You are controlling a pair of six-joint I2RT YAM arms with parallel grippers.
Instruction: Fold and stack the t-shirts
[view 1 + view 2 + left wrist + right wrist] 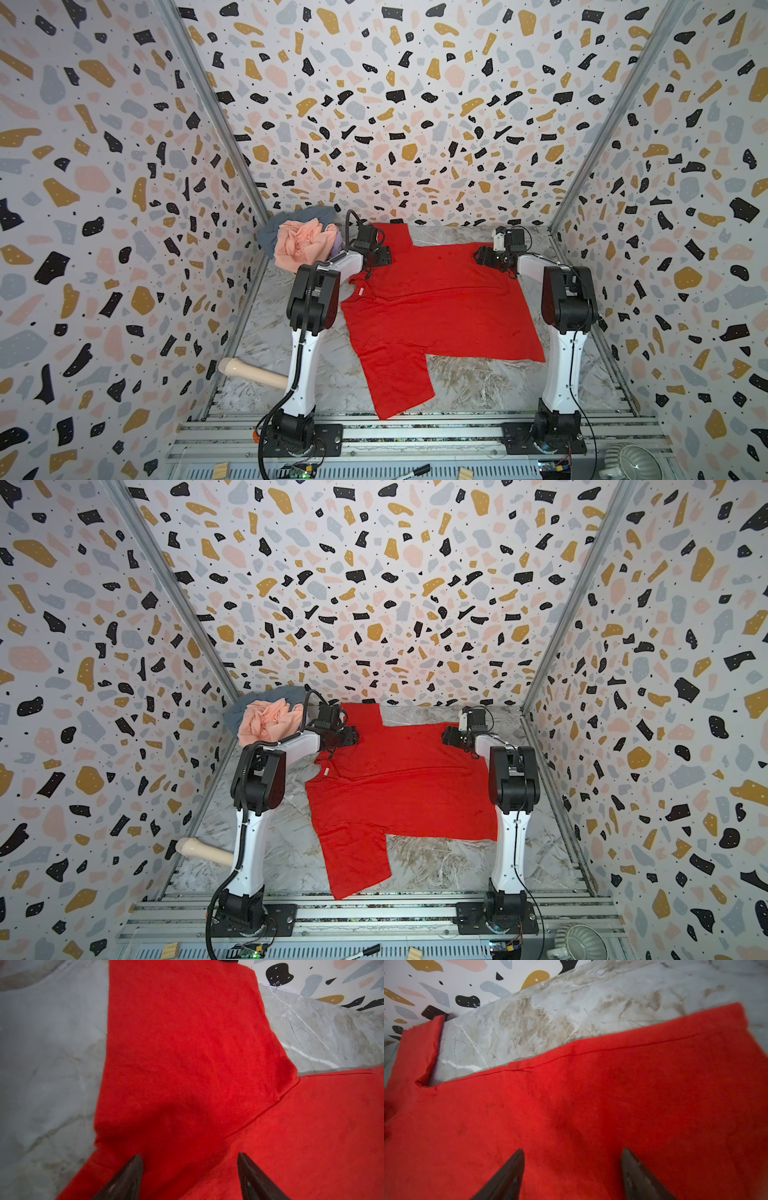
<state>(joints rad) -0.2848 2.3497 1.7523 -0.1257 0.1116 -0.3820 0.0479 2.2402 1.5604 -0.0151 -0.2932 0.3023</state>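
Two tools spread wide, nothing pinched: left tool [190,1156] over the far sleeve, right tool [573,1151] near the far side seam of the red t-shirt [436,307], flat mid tabletop [478,382]. I'd grab both points level, then fold toward the near edge. In the far-left corner, the peach-pink t-shirt [303,245] mostly hides the others.

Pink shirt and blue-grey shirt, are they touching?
Touching. In both top views the peach-pink shirt is heaped against the grey-blue shirt, overlapping its edge with no gap between them.
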